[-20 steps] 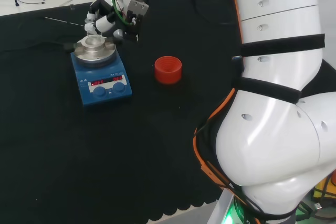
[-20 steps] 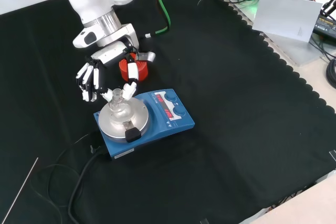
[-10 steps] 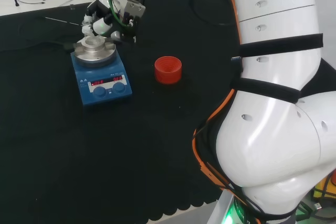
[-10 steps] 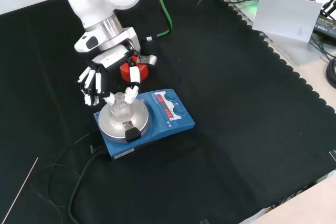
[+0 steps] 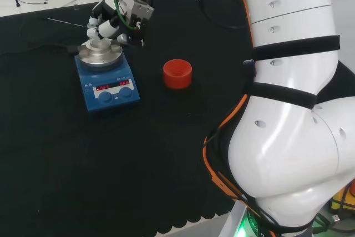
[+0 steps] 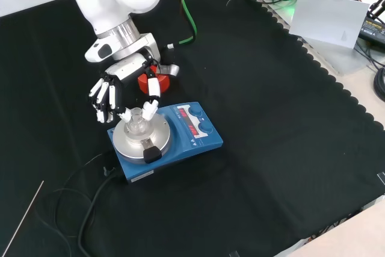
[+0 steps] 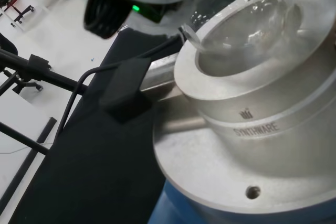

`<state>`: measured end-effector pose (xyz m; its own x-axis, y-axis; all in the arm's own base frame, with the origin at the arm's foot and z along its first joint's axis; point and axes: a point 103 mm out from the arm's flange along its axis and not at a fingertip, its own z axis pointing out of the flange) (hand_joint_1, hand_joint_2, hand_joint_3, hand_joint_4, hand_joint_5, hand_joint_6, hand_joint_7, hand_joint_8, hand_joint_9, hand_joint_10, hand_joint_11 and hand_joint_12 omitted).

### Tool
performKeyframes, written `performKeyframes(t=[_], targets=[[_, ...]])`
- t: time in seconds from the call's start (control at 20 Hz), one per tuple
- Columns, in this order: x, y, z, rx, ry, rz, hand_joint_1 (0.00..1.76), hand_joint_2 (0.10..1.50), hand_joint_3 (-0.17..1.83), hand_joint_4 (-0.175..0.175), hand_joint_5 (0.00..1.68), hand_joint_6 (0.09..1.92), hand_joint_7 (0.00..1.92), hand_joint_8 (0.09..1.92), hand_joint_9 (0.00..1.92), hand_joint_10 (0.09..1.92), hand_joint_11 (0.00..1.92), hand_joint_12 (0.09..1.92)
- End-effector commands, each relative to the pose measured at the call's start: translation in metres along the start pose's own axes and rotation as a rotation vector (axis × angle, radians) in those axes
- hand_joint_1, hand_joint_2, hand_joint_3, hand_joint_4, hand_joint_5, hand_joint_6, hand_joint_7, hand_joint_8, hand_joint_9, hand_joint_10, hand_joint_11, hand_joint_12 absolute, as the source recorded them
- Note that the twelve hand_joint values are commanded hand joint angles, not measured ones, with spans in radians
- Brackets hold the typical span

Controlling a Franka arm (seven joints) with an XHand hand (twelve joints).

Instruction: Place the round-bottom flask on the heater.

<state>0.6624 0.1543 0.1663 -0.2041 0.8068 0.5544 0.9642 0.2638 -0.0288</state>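
Observation:
The clear round-bottom flask (image 6: 137, 126) sits in the bowl of the round metal block (image 6: 159, 132) on the blue heater (image 6: 194, 135). In the wrist view its bulb (image 7: 247, 22) rests in the block (image 7: 252, 108), the neck leaning a little. My hand (image 6: 127, 64) hangs just over it. One curled fingertip and the thumb tip lie at opposite sides of the flask's neck, while the other fingers (image 6: 101, 97) stay straighter, off to the left. In the head view the hand (image 5: 119, 12) is above the block (image 5: 100, 54) at the heater's (image 5: 108, 90) far end.
A red ribbed ring stand (image 5: 177, 74) stands on the cloth right of the heater in the head view, partly behind the hand in the front view (image 6: 144, 80). A black clip (image 6: 151, 153) sits on the block's near edge. The heater's cable (image 6: 90, 206) loops over the cloth.
One finger has curled in toward the flask's neck, opposite the thumb. The hand has shifted slightly; the flask has stayed in the block.

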Motion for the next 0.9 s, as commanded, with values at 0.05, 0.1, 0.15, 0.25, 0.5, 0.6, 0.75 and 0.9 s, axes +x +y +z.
performKeyframes(t=[0.05, 0.1, 0.15, 0.25, 0.5, 0.6, 0.75, 0.9], targets=[[-0.005, 0.001, 0.004, 0.006, -0.009, 0.008, 1.13, 0.59, 0.88, 0.075, 1.18, 0.95, 0.54, 0.54, 0.73, 0.49, 0.29, 1.31], [-0.005, 0.001, 0.004, 0.007, -0.007, 0.009, 1.13, 0.59, 0.88, 0.075, 1.18, 0.95, 0.54, 0.54, 0.73, 0.49, 0.29, 1.31], [-0.006, 0.001, 0.004, 0.007, -0.003, 0.010, 1.13, 0.59, 0.88, 0.075, 1.18, 0.95, 0.54, 0.54, 0.73, 0.49, 0.29, 1.31], [-0.007, 0.000, 0.005, 0.010, -0.005, 0.010, 1.13, 0.59, 0.88, 0.074, 1.18, 0.95, 0.54, 0.54, 0.73, 0.49, 0.29, 1.31], [-0.016, -0.004, 0.003, 0.005, 0.012, 0.015, 1.13, 0.60, 0.87, 0.070, 1.17, 0.96, 0.54, 0.54, 0.72, 0.49, 0.29, 1.31], [-0.018, -0.005, 0.002, 0.011, 0.014, 0.014, 1.12, 0.64, 0.83, 0.061, 1.14, 0.99, 0.53, 0.54, 0.72, 0.49, 0.29, 1.31], [-0.018, -0.006, 0.000, 0.021, 0.020, 0.010, 1.09, 0.76, 0.64, 0.084, 1.07, 1.01, 0.51, 0.55, 0.69, 0.51, 0.26, 1.32], [-0.018, -0.007, -0.002, 0.029, 0.020, 0.012, 1.03, 0.73, 0.65, 0.031, 0.86, 0.98, 0.48, 0.56, 0.66, 0.53, 0.23, 1.33]])
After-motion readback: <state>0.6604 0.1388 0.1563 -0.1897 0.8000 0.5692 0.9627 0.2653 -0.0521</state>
